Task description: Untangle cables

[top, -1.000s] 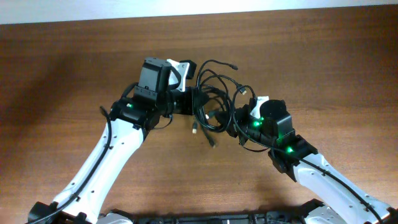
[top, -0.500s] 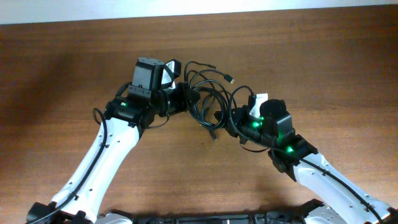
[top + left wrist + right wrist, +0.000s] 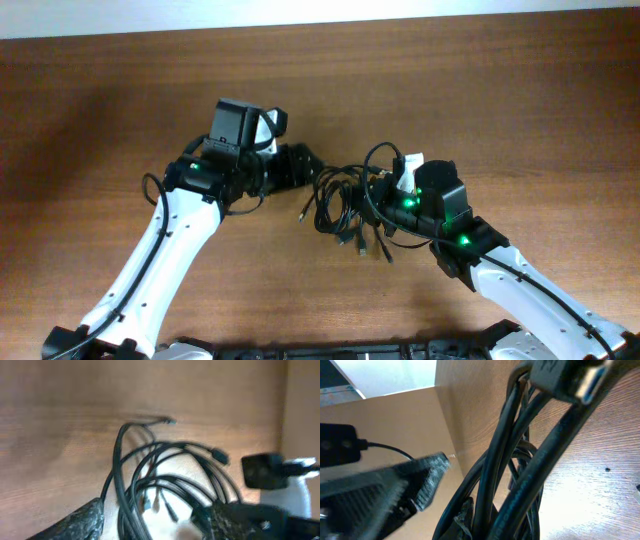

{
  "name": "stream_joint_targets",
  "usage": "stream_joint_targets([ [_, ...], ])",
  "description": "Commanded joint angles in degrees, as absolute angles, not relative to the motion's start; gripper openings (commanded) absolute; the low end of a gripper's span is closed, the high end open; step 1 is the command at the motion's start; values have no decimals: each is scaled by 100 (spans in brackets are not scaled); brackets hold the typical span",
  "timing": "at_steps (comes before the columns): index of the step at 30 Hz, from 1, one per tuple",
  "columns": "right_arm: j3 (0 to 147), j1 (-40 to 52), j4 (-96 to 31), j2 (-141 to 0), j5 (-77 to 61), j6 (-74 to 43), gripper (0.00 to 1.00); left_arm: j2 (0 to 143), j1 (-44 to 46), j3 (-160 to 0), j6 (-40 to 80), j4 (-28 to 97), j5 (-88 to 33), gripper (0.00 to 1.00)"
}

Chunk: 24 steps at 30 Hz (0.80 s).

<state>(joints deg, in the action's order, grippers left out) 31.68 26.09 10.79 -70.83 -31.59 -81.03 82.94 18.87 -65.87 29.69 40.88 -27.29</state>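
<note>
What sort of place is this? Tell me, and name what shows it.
Probably a robot lab or test bench: two robot arms reach over a wooden table, with a tangle of black cables between them. Little else shows, so this is a guess.

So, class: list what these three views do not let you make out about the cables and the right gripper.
1. Count and crossings: overhead, the cables are too small and bunched; the left wrist view is blurred.
2. Whether the right gripper is shut: overhead, cables cover its tips; in the right wrist view cables hide its fingers.
3. Where each cord runs: the right wrist view cuts them off at its edges.
</note>
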Motion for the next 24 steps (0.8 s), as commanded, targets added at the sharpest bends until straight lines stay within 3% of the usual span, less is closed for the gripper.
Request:
stream_joint_targets([
  [1,3173,2663,1135,-7098,-3256,-8108,4,8272,1868,-6637,2755,4803,-2561,47],
  [4,3173,2663,1135,-7098,-3256,-8108,4,8272,1868,-6436,3605,5240,-2598,46],
  [6,3173,2663,1135,-7098,-3262,-8108,4,8281,1868,-6178,4128,5144,-3037,51],
  [9,3173,2663,1135,-7098,-3282,-8108,4,8294,1868,-5789,4460,4716,-4069,70],
  [17,3173,2663,1135,-7098,-3280,-8106,4,8294,1868,-5284,5889,4399,-4272,38],
  [24,3173,2663,1135,-7098,-3280,-8106,4,8294,1898,-5221,6114,4392,-4200,36],
])
